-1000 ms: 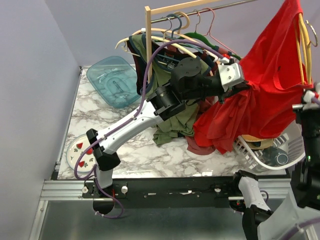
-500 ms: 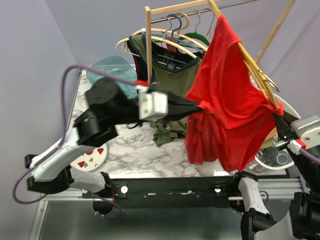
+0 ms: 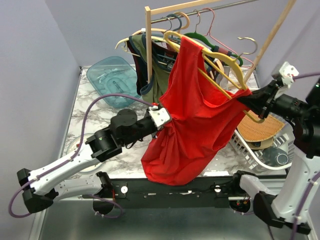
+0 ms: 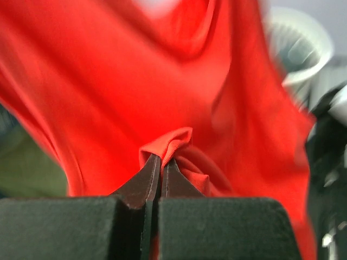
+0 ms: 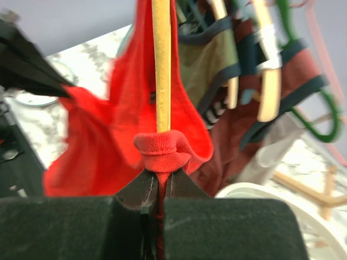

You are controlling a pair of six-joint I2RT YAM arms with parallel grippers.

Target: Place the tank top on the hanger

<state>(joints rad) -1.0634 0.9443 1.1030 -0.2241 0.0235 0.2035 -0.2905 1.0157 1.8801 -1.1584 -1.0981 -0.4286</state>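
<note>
left tool (image 4: 161, 160) clamped, right tool (image 5: 161, 177) clamped

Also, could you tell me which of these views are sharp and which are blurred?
Top view: sharp and evenly lit, the tank top crisp. Left wrist: only the pinched fold is sharp; the cloth beyond and the basket are smeared. Right wrist: the hanger is fairly clear, the garments behind soft.

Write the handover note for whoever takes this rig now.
Left gripper: shut on a fold of the top.
Right gripper: shut on top fabric bunched at one end of the hanger.
Top and hanger are held in the air above the table; one strap hangs over a hanger arm.
Left to do: probably seat the other shoulder, then let go.
</note>
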